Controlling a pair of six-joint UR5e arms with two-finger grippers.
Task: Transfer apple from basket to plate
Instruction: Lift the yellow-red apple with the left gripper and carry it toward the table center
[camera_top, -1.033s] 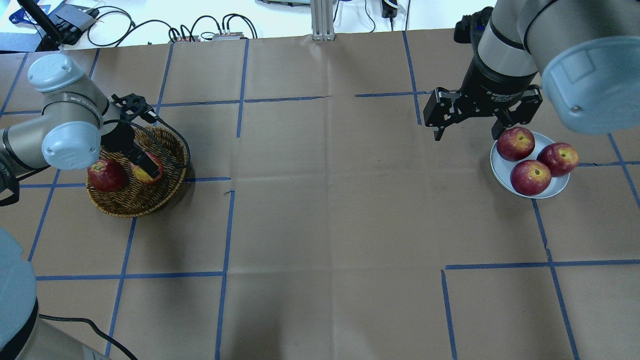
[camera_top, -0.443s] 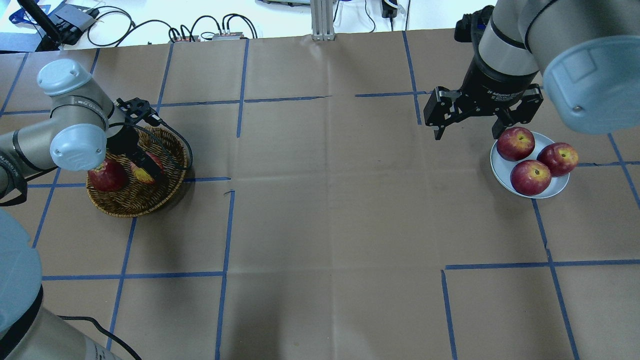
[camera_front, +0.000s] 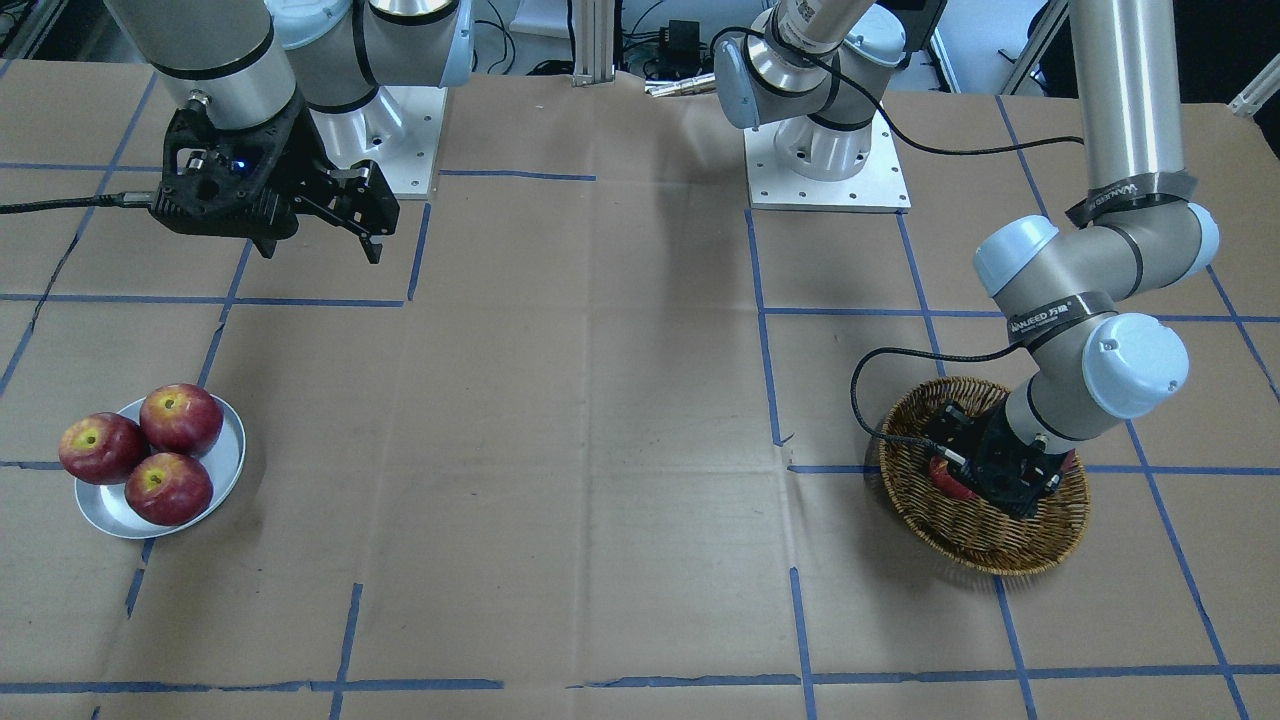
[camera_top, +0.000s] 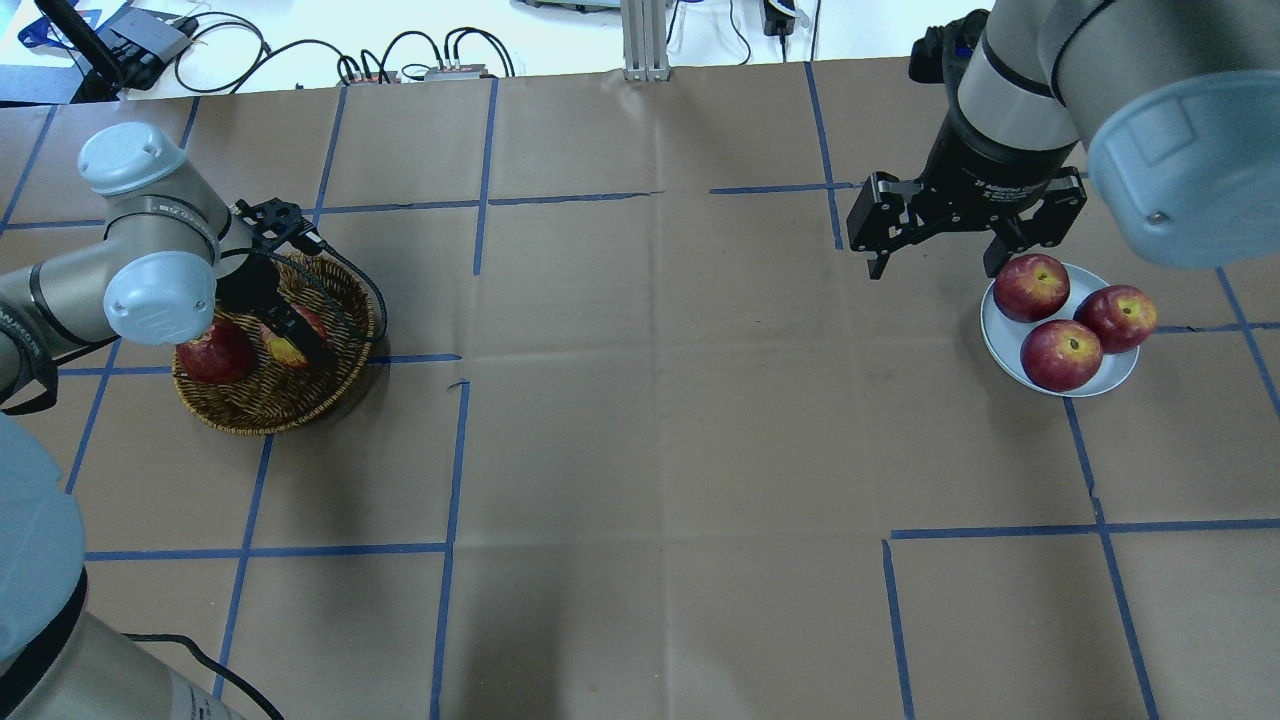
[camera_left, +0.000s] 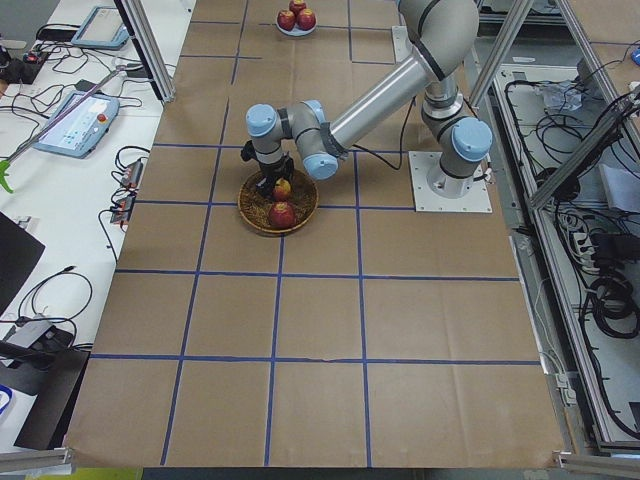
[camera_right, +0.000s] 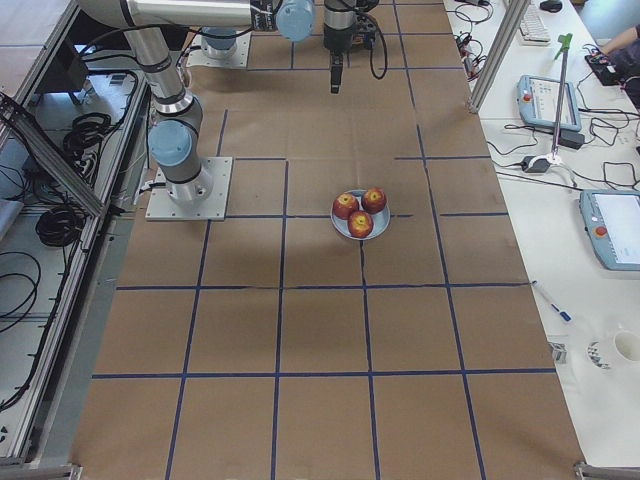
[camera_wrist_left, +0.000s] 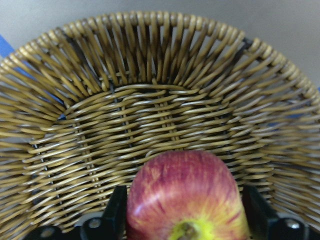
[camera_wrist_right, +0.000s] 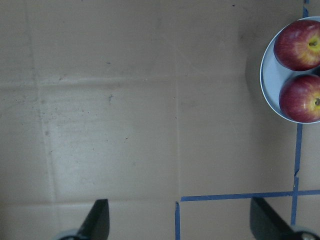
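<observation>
The pinkish-red apple (camera_wrist_left: 185, 195) with a broad yellow patch lies in the wicker basket (camera_top: 270, 410), next to a dark red apple (camera_top: 215, 352). My left gripper (camera_top: 290, 335) reaches down into the basket, and its two fingers press on both sides of the apple (camera_top: 285, 348). In the left wrist view the apple fills the gap between the fingers (camera_wrist_left: 116, 215). The metal plate (camera_top: 1110, 375) at the far right holds three deeper-red apples (camera_top: 1060, 355). My right gripper (camera_top: 935, 265) hangs open and empty above the table, just left of the plate.
Brown paper with blue tape lines covers the table (camera_top: 650, 400). Cables and boxes (camera_top: 420, 60) lie beyond the far edge. A wide stretch of paper separates basket and plate.
My left arm's elbow and wrist have shifted a little down over the basket. The apple stays in place. The right arm has not moved.
</observation>
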